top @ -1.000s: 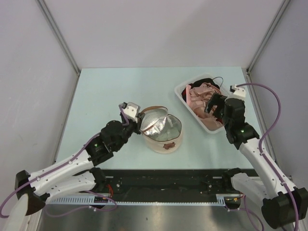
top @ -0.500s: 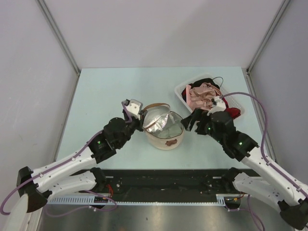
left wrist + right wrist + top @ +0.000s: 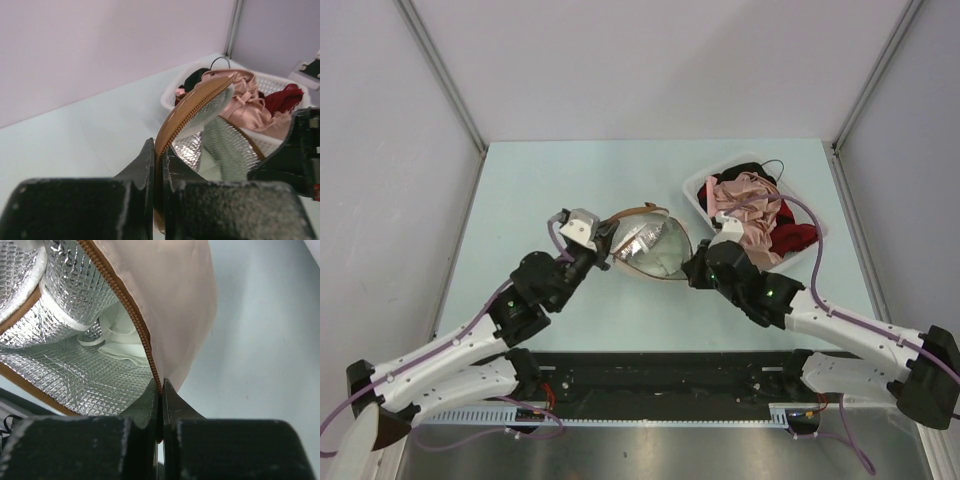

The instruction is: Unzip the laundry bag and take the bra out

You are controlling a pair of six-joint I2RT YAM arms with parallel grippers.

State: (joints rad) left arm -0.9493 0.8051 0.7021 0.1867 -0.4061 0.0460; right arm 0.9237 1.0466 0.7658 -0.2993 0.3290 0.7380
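The beige laundry bag [image 3: 655, 243] lies unzipped mid-table, its mouth stretched wide between both grippers so the silvery lining [image 3: 60, 365] shows. My left gripper [image 3: 604, 243] is shut on the bag's left rim, pinching the brown zipper band [image 3: 187, 107]; in the left wrist view that gripper [image 3: 160, 156] has the band squeezed between its fingers. On the opposite side, my right gripper [image 3: 696, 263] is shut on the right rim, its fingers [image 3: 161, 388] clamping the zipper edge and beige fabric [image 3: 172, 300]. The pale off-white bra [image 3: 120, 342] lies crumpled inside the bag [image 3: 665, 262].
A white plastic tray [image 3: 694, 188] stands at the back right, holding a pink satin garment [image 3: 740, 200] and a red-and-black garment [image 3: 796, 238]. The right arm's link lies just in front of the tray. Grey walls enclose the pale table [image 3: 530, 190].
The right arm swung left from over the tray to the bag, and its gripper went from open to shut on the bag's right rim. The bag's mouth has been pulled wider and flatter.
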